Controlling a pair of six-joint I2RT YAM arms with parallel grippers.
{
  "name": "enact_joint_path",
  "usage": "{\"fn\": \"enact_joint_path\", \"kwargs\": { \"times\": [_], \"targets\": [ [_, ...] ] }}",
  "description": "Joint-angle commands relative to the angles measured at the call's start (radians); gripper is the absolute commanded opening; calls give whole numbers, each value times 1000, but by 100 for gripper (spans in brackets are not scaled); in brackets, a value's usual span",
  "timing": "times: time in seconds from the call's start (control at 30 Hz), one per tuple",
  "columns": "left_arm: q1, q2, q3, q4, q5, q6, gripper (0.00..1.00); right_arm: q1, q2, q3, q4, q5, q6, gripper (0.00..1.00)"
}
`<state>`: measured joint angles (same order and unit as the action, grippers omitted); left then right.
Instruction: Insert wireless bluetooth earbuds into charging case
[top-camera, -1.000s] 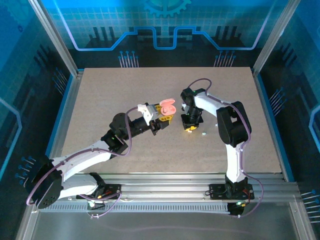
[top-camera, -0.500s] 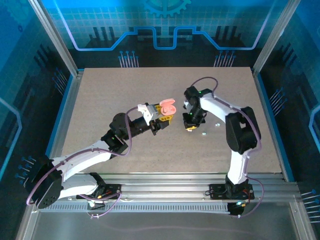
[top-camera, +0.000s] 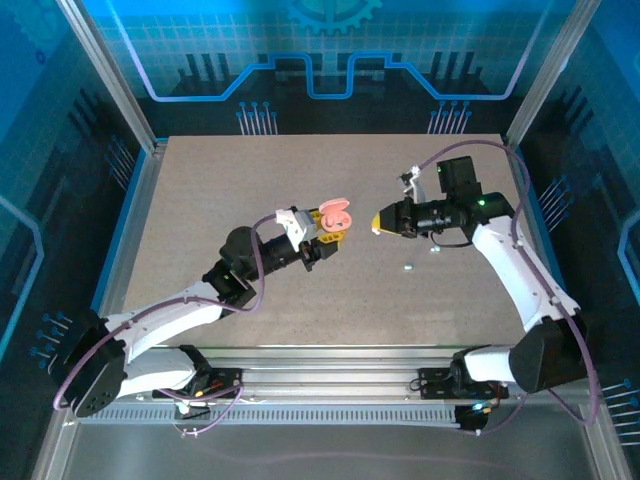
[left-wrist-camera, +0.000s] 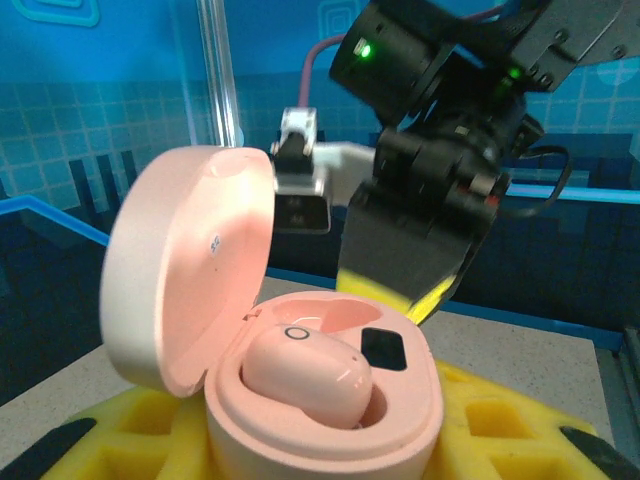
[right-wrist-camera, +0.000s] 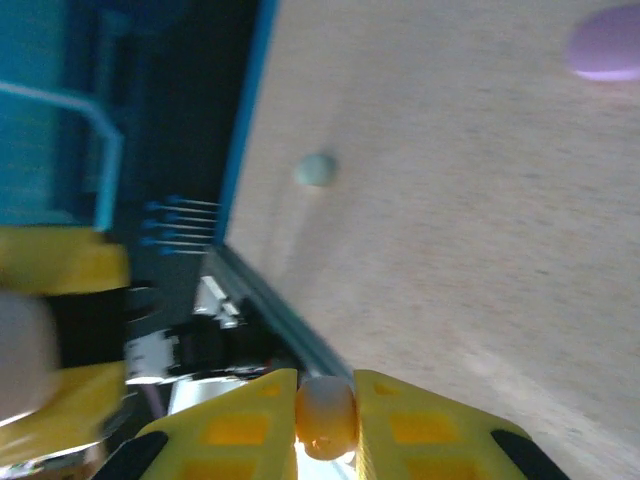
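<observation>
Pinched mid-body in the right gripper (top-camera: 377, 221), the tiny earbud (right-wrist-camera: 325, 412) looks light and slippery, while the left gripper (top-camera: 328, 231) clamps the open case (left-wrist-camera: 330, 420).

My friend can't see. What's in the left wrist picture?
An open pink charging case sits between yellow fingers, its lid tipped back to the left, with one pink earbud seated inside beside an empty socket. Beyond it, the right gripper points down toward the case.
</observation>
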<state>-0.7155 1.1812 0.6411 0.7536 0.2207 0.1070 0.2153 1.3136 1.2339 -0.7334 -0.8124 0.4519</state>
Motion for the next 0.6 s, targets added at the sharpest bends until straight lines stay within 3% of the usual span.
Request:
{"fn": "enact_joint_path", "kwargs": {
  "times": [0.0,0.2,0.57],
  "targets": [
    [8,13,-1,31,-9,5,34,-8,-53,0,69,-204,59,20],
    [8,29,4,37,2,0,34,-5,-104,31,70,-234,83,20],
    [8,56,11,56,80,19,34,64,-115,65,82,-168,98,21]
  ]
}}
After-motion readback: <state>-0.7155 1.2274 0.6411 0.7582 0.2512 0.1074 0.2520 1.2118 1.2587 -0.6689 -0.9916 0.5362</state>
